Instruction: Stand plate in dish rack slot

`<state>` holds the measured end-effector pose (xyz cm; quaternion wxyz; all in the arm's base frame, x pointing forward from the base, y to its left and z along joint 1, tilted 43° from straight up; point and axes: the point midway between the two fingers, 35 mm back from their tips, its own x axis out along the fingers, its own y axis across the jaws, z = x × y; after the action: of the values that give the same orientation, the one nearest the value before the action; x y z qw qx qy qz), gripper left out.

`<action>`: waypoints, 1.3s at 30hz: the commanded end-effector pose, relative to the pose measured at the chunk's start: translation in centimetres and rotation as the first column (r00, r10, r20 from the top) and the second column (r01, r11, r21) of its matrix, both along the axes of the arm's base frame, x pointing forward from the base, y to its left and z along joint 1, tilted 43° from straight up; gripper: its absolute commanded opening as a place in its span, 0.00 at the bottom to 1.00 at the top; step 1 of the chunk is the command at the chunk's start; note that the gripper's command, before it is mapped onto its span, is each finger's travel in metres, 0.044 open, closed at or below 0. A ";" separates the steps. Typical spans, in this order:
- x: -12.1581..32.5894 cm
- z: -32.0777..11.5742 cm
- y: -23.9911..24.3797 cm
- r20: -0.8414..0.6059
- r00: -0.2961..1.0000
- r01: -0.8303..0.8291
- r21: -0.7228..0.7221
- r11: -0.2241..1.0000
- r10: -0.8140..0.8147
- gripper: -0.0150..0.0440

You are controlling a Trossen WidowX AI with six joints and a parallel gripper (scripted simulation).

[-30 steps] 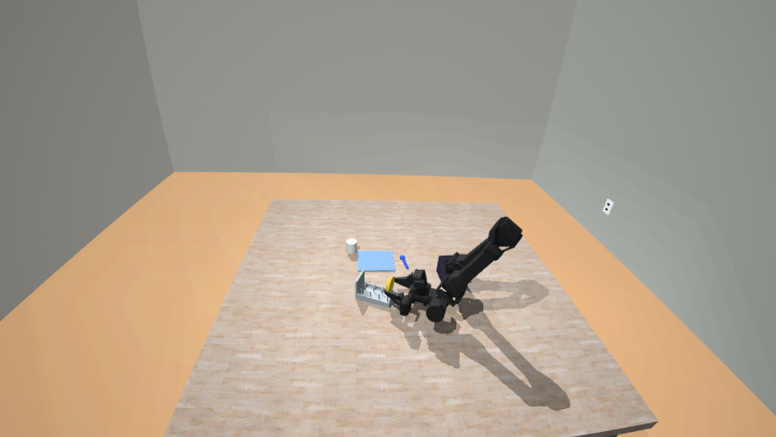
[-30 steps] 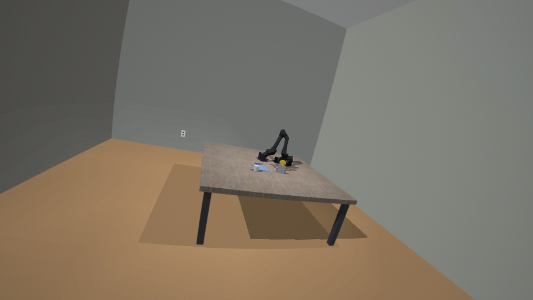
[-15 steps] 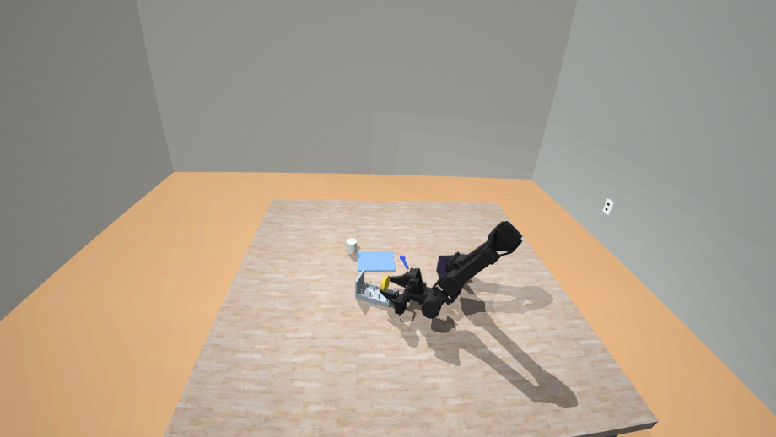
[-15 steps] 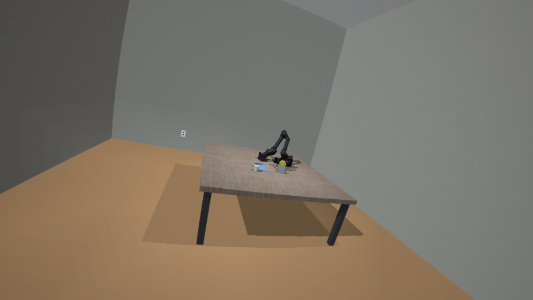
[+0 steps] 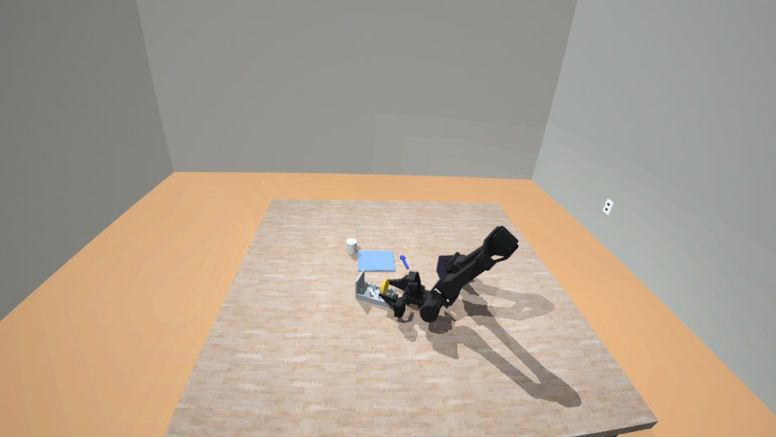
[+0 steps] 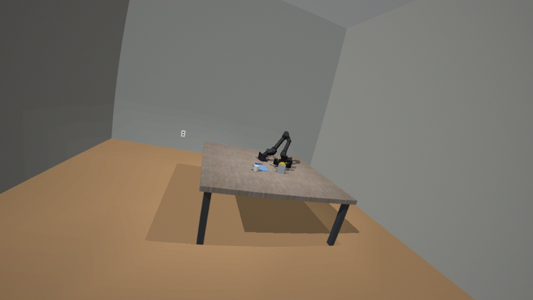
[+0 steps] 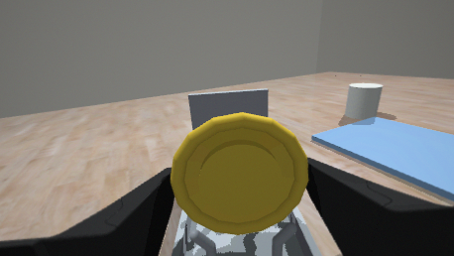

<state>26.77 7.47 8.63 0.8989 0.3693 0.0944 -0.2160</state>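
Near the table's middle, the gripper (image 7: 238, 198) is clamped on the yellow plate (image 7: 239, 171), held upright just above the dish rack (image 7: 228, 105), whose rails (image 7: 195, 238) lie directly beneath its lower edge.

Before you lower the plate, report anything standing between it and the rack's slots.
Nothing visible does. The end effector holds the yellow plate upright directly above the dish rack, whose rails show just beneath the plate's lower edge. The blue mat and white cup sit off to the side.
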 end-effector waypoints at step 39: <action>0.9 8.7 -8.2 0.017 1.000 0.017 -0.019 1.000 -0.016 0.93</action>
<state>27.80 0.40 16.13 0.8975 0.3704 0.0840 -0.2241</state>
